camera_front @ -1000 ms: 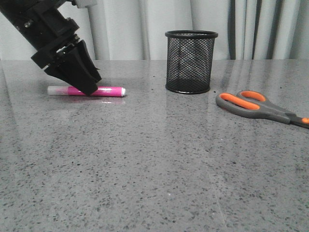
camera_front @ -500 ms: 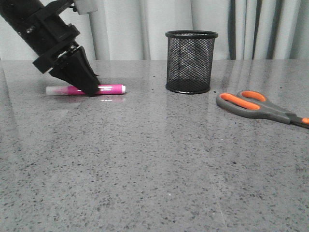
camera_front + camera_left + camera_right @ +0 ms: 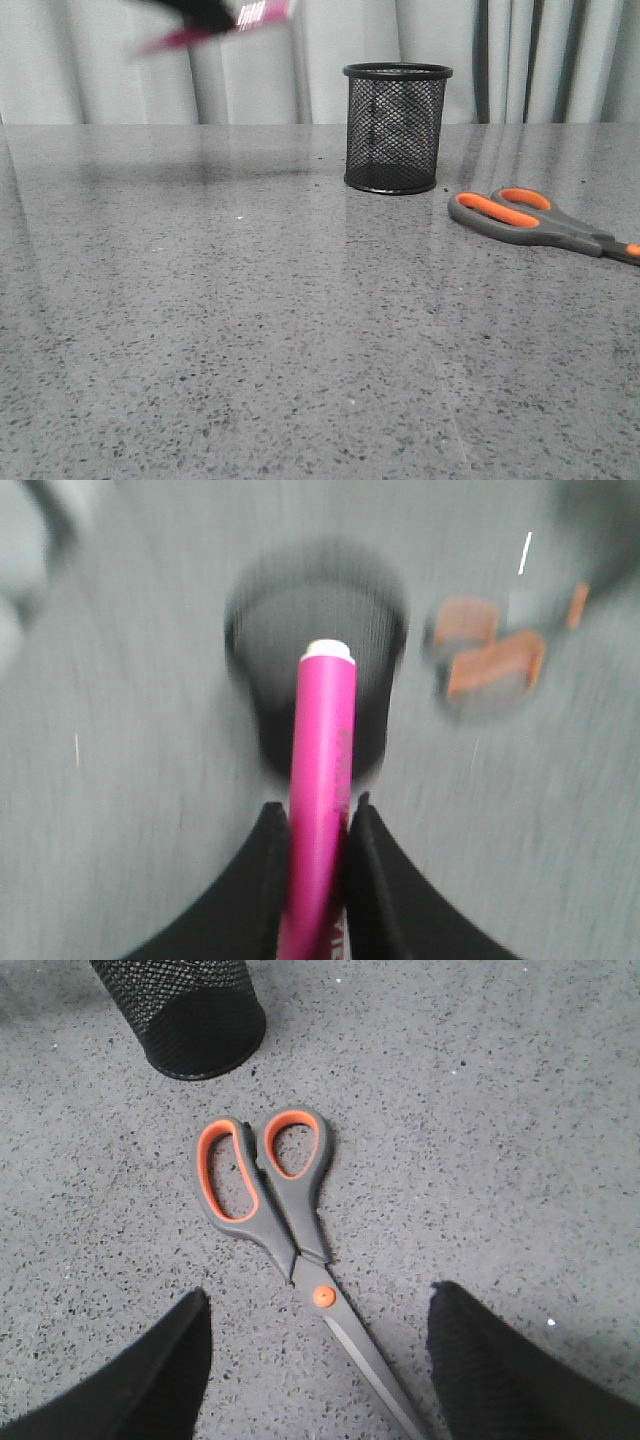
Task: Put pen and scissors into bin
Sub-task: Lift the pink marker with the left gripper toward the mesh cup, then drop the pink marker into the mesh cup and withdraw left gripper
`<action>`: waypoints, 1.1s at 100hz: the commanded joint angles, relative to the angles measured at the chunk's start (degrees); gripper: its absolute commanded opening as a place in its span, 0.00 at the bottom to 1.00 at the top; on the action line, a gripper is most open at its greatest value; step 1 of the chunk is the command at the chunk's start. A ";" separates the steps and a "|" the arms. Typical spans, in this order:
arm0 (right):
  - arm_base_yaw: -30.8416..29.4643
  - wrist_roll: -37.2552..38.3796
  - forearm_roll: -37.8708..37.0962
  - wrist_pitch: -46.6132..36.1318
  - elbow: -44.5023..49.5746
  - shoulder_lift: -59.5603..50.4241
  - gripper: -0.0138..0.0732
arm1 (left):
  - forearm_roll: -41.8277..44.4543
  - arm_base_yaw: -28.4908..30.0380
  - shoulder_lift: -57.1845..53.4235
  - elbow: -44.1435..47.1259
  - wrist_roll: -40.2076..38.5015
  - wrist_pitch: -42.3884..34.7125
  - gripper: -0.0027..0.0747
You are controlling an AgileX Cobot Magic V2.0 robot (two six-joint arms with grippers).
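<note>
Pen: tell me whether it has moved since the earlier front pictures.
Yes. The pen, clamped in the left gripper, has risen off the table to above the rim of the bin, which stayed put.

matte black tapered jaws, smooth curved edges

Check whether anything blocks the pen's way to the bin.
Nothing visible does. The left gripper holds the pen up in the air, left of the bin; the scissors lie off to the bin's right.
</note>
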 commanded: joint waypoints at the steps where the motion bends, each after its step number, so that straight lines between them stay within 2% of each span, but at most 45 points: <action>1: -0.05 -0.57 1.18 -3.57 -2.10 0.08 0.64 | -15.38 -1.54 -3.41 -2.46 -0.68 -0.66 0.01; 8: -0.05 -0.57 1.18 -3.68 -2.10 0.08 0.64 | -21.92 -3.79 -3.29 -2.46 -0.78 -7.88 0.01; 22: -0.05 -0.57 1.18 -3.56 -2.10 0.08 0.64 | -26.37 -10.71 -2.14 -2.46 3.07 -20.89 0.01; 37: -0.05 -0.57 1.18 -3.47 -2.10 0.08 0.64 | -30.90 -17.34 1.67 -2.46 7.00 -29.63 0.01; 53: -0.05 -0.57 1.18 -3.47 -2.10 0.08 0.64 | -31.02 -21.02 6.18 -2.46 7.30 -37.61 0.01; 102: -0.05 -0.57 1.18 -3.34 -2.10 0.08 0.64 | -31.08 -21.73 10.48 -2.46 8.55 -41.25 0.01; 110: -0.05 -0.57 1.18 -3.34 -2.10 0.08 0.64 | -31.06 -21.64 10.48 -2.46 8.55 -40.37 0.06</action>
